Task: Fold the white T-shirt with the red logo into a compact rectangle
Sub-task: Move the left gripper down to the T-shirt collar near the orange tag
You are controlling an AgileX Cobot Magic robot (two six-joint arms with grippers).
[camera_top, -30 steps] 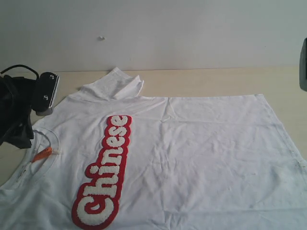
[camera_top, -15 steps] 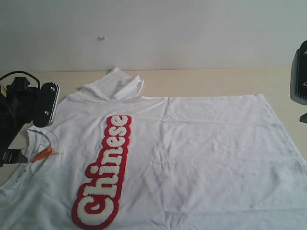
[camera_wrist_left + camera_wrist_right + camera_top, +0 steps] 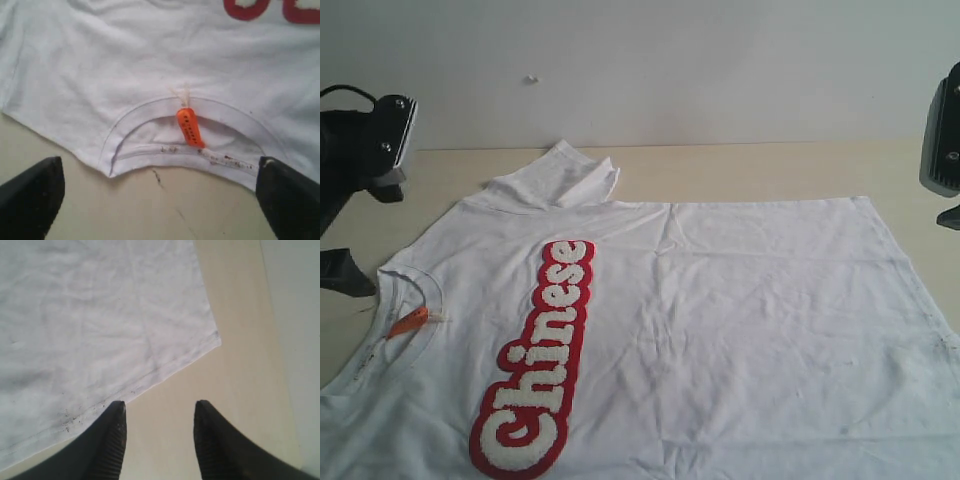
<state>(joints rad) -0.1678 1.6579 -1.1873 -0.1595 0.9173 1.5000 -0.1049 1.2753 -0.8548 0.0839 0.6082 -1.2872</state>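
The white T-shirt (image 3: 720,320) lies chest up on the pale table (image 3: 770,165), with its collar (image 3: 145,107) toward the left of the scene and its hem toward the right. The body is spread open in a single layer and lightly creased. The red logo (image 3: 535,360) runs as a long strip across the chest, fully exposed. The far sleeve (image 3: 560,175) is bunched and folded over on itself. An orange tag (image 3: 190,127) sits inside the collar.

The left gripper (image 3: 160,175) is raised clear of the cloth, just off the collar edge. Its fingers are spread wide and it is empty.

The right gripper (image 3: 160,407) hangs over bare table beside the hem corner (image 3: 212,337). Its fingers are parted and hold nothing. One fingertip overlaps the hem edge in the wrist view, but it does not touch the cloth.
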